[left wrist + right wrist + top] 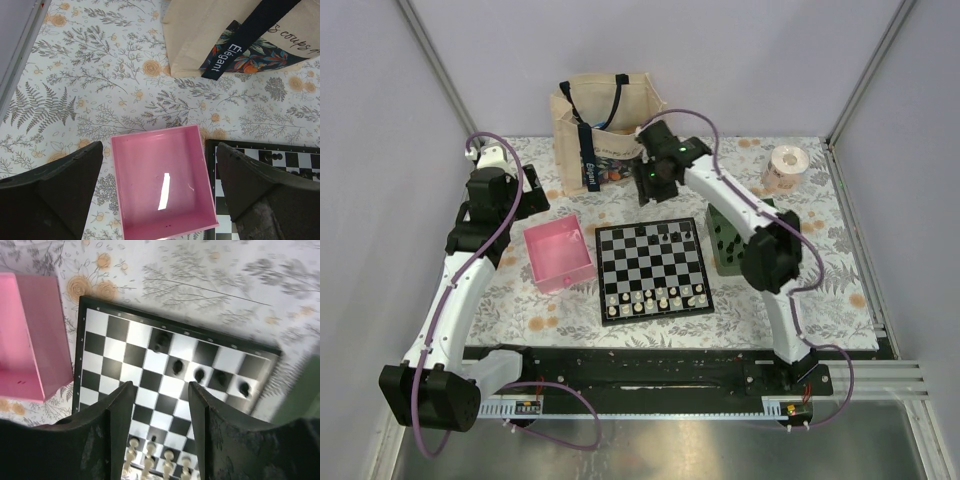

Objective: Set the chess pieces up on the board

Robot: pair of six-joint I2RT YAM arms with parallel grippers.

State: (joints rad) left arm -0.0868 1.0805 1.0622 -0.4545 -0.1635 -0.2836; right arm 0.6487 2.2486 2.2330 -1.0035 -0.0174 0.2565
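Left arm [448, 300] and right arm [786, 322]: white link shells, black joint housings. Purple cable [688, 112] routed along each. Fingers [55, 195] matt black, wedge-shaped.

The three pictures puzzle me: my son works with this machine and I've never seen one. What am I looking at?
Two robot arms, bolted at the table's near edge, each end in a two-finger pincer. The overhead picture shows the left arm and right arm. The other two come from wrist cameras; the dark shapes at the bottom are the fingers. The left pincer hangs open over a pink tray; the right pincer hangs open over the chessboard. Neither holds anything. Black pieces stand on the board's far side, white pieces on its near side. A green box, cloth bag and roll sit nearby.
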